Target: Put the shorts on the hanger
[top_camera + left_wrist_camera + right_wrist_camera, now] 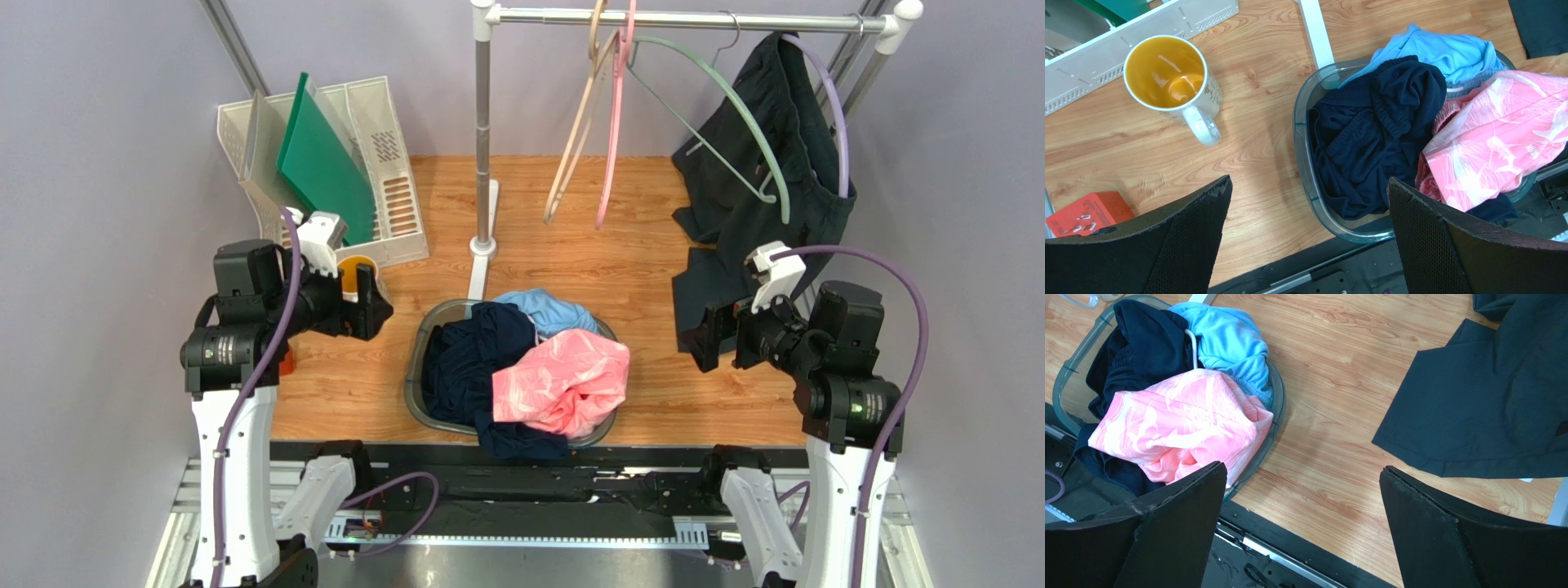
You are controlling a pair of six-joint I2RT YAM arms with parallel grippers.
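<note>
The salmon-pink shorts (564,382) (1496,138) (1177,425) lie crumpled on top of the clothes at the right side of a clear grey basin (423,368). The sage-green hanger (724,104) hangs from the rail (687,17) at the back right, in front of a dark garment. My left gripper (372,306) (1309,236) hovers open left of the basin with nothing between its fingers. Right of the basin, my right gripper (702,333) (1303,523) is open and empty too, above the wooden table near its front edge.
A dark navy garment (472,355) and a light blue one (548,309) share the basin. Beige (574,135) and pink (616,123) hangers and a lilac one (838,110) with dark clothing hang on the rail. A yellow-lined mug (1171,76), white file tray (368,159) and orange block (1088,211) sit left.
</note>
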